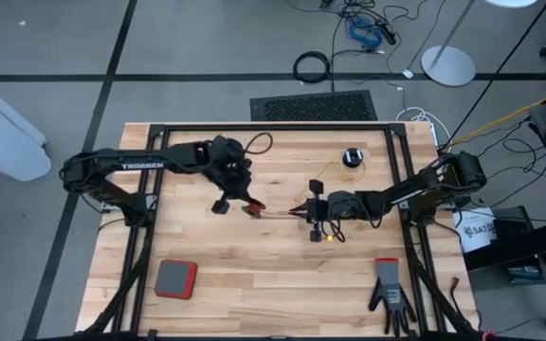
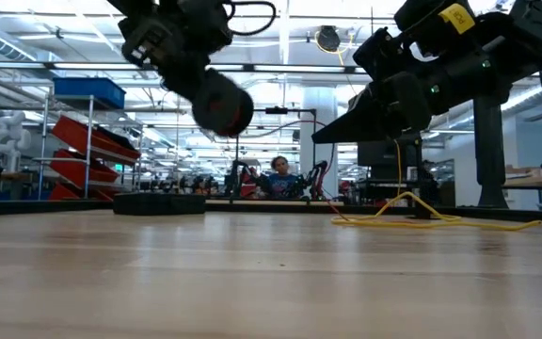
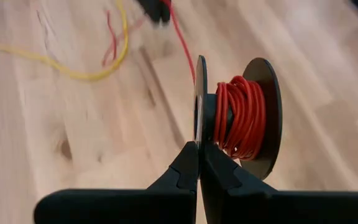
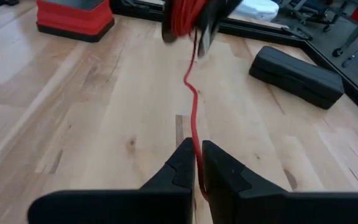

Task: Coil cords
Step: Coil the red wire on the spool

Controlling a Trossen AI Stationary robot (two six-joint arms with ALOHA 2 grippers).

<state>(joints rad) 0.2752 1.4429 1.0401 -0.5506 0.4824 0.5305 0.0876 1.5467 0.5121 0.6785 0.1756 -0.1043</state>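
Observation:
A small black reel [image 3: 238, 118] wound with reddish-orange cord is up off the table at its middle, with my left gripper [image 1: 249, 204] shut on it. From the reel a free length of the reddish-orange cord [image 1: 275, 213] runs toward the table's right to my right gripper [image 1: 301, 210], which is shut on it. The yellow cord [image 2: 422, 221] lies loose on the table behind my right gripper. Its own black reel [image 1: 352, 156] rests flat farther back. My left gripper pinches the rim of one black flange [image 3: 199, 134] of the reel between its two fingers, the fingers slanting down from the table's left. The reel is lifted clear of the table with its axle lying roughly level. My right gripper pinches the single free strand of the reddish-orange cord [image 4: 196, 146] between its two fingers. The fingers come nearly level from the table's right and lie along the strand. The strand runs on to the reel [image 4: 182, 18], wavy and clear of the table.
A red and grey pad [image 1: 175, 279] lies near the front left, a black glove [image 1: 390, 298] near the front right. A black oblong block [image 4: 297, 78] sits on the table beyond the reel. Black frame rails [image 1: 273, 128] border the table.

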